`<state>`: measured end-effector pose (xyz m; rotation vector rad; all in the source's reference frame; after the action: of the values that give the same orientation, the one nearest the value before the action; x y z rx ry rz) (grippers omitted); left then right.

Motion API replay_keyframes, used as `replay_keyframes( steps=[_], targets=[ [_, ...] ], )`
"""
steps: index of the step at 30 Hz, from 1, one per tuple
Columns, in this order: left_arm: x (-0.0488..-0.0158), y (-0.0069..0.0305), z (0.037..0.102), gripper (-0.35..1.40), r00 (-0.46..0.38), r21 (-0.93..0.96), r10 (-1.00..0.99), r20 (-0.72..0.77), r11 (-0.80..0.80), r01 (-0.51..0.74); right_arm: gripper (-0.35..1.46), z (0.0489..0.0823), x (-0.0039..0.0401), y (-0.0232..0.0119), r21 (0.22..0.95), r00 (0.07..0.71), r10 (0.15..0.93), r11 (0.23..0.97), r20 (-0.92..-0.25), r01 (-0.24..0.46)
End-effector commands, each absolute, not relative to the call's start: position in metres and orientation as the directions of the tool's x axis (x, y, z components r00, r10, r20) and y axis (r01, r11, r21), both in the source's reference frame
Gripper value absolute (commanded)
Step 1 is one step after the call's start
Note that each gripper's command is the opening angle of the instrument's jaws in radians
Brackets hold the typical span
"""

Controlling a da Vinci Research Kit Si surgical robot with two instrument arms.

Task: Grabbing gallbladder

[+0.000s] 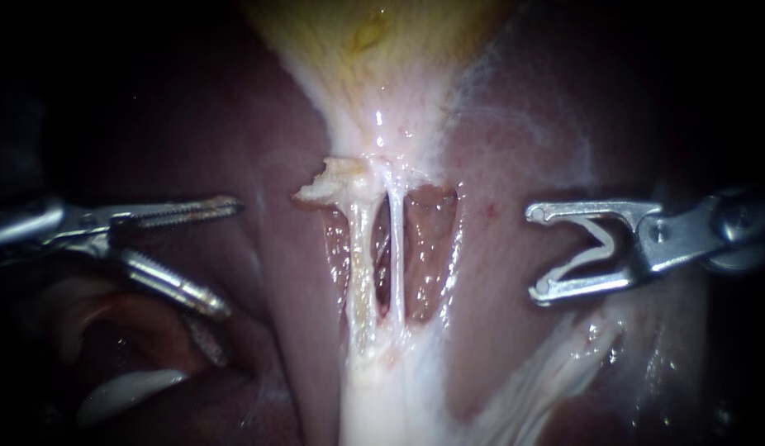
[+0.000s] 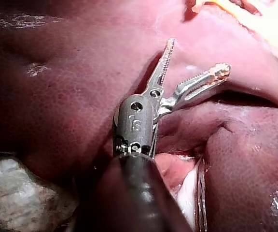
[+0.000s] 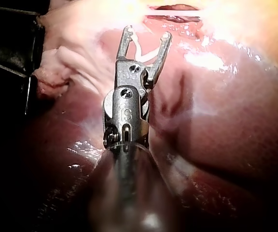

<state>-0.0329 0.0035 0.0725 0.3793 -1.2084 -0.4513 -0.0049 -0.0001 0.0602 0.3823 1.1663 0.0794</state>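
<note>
The pale yellowish gallbladder narrows downward at the top middle of the endoscope view. Two thin whitish tubes, one to the left and one to the right, run down from its neck over an opened window in the tissue. My left instrument sits well left of the tubes, its toothed jaws open and holding nothing. In its wrist view the left instrument hovers over dark liver. My right instrument lies right of the tubes, jaws open, with a V-shaped white clip held between them. The right instrument points toward pale tissue.
Dark red liver surrounds the gallbladder on both sides. A ragged pale flap sticks out left of the neck. A broad white band of tissue continues below the tubes. A pale glistening fold lies under my left instrument.
</note>
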Motion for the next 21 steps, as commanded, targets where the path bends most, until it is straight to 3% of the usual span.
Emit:
replay_keyframes(
  steps=[1,9,21],
  targets=[
    [-0.0333,0.0039,0.0721,0.83,0.274,0.511,-0.526,0.805,0.850,0.130,0.43,0.0602,-0.0049,-0.0001,0.334,0.399,0.257,0.933,-0.880,0.135],
    [-0.0350,0.0061,0.0701,0.79,0.216,0.507,-0.528,0.821,0.849,0.149,0.43,0.0603,-0.0049,0.0000,0.334,0.399,0.257,0.933,-0.880,0.135],
    [-0.0388,0.0080,0.0716,0.78,0.211,0.500,-0.528,0.823,0.848,0.175,0.43,0.0603,-0.0047,-0.0001,0.334,0.399,0.257,0.933,-0.880,0.134]
  ],
)
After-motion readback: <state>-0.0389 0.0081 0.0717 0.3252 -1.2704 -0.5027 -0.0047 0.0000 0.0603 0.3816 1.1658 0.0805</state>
